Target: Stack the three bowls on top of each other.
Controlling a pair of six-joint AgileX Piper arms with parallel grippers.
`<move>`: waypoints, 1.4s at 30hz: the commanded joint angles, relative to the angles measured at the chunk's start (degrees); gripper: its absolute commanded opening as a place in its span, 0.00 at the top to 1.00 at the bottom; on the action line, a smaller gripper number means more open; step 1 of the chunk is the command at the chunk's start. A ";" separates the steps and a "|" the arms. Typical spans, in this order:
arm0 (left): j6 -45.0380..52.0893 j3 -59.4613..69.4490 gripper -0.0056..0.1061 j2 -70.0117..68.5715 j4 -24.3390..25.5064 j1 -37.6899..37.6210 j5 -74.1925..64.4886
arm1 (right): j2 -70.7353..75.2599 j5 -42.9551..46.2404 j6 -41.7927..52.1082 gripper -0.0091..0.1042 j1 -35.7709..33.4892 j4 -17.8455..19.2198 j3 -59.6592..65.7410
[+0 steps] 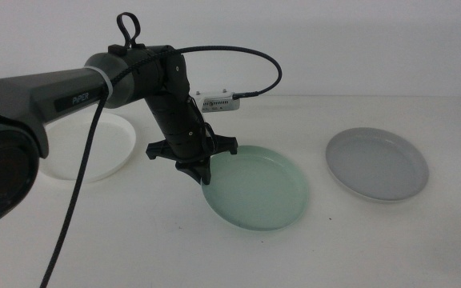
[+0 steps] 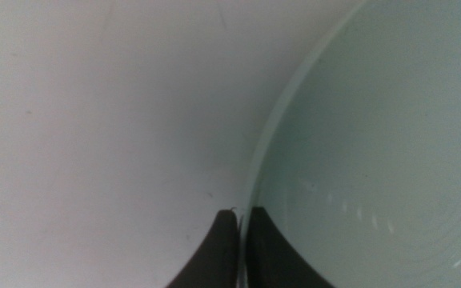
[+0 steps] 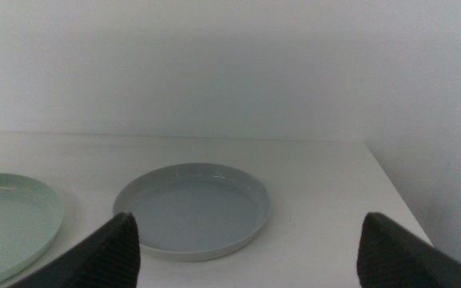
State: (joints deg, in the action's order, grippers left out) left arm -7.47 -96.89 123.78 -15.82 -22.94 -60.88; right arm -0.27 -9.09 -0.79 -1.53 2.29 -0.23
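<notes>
At the middle of the table lies the mint green bowl, a shallow, plate-like dish with a low rim, and it is the one we have in hand. We judge it stiff and light, with a smooth, glossy surface that could slip between the jaws. It may also chip if dropped, though we cannot tell its material. The rim is the only sensible place to take hold, since the dish is too wide and flat to span.

That is where our left gripper sits: on the rim at about nine o'clock of the bowl as the middle view shows it. In the left wrist view the left gripper has its jaws drawn almost together, one outside the rim and one inside, pinching the thin edge between them. Held at one point, the dish will likely tilt when lifted.

At nine o'clock from it, partly behind the arm, lies the white bowl. At three o'clock, well apart, rests the grey bowl, untouched.

Our right gripper waits near the grey bowl with jaws spread wide, holding nothing.
</notes>
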 commanded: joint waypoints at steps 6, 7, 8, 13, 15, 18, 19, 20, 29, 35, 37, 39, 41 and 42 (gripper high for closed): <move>0.47 -0.36 0.63 -0.08 2.21 0.09 -0.51 | 0.27 0.56 0.41 0.11 0.42 0.15 0.23; 1.21 -0.36 0.55 -0.39 2.49 0.09 -0.96 | 0.27 0.56 0.41 0.11 0.42 0.15 0.23; 2.09 -0.36 0.46 -0.84 2.81 0.09 -1.61 | 0.27 0.56 0.41 0.11 0.42 0.15 0.23; 0.36 -0.36 0.11 -6.63 9.44 0.32 -4.25 | 0.27 0.56 0.41 0.11 0.42 0.15 0.23; 0.03 -0.36 0.11 -10.58 12.33 0.81 -5.10 | 0.27 0.56 0.41 0.11 0.42 0.15 0.23; 3.25 -0.36 0.11 -16.42 16.40 1.56 -7.44 | 0.27 0.56 0.41 0.11 0.42 0.15 0.23; 4.30 -0.36 0.11 -18.31 17.65 1.97 -8.80 | 0.27 0.56 0.41 0.11 0.42 0.15 0.23; 4.55 -0.36 0.11 -19.74 19.14 2.52 -9.08 | 0.27 0.56 0.41 0.11 0.42 0.15 0.23; -1.21 -0.36 0.11 -28.06 18.81 15.32 -9.08 | 0.27 0.56 0.41 0.11 0.42 0.15 0.23; 4.34 -0.48 0.11 -23.97 16.82 25.53 -6.48 | 0.27 0.56 0.41 0.11 0.42 0.15 0.23; 8.36 -0.48 0.11 -20.93 15.82 28.35 -4.21 | 0.27 0.56 0.41 0.11 0.42 0.15 0.23; 10.63 -0.48 0.11 -18.18 14.05 30.35 -1.51 | 0.27 0.56 0.41 0.11 0.42 0.15 0.23; 12.18 -0.48 0.11 -15.62 13.00 31.47 2.01 | 0.27 0.56 0.41 0.11 0.42 0.15 0.23; 12.79 -0.48 0.11 -14.00 12.76 31.75 4.39 | 0.27 0.56 0.41 0.11 0.42 0.15 0.23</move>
State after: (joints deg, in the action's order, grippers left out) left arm 3.57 -97.10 108.32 -1.47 8.22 -60.11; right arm -0.27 -9.09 -0.79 -1.53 2.29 -0.23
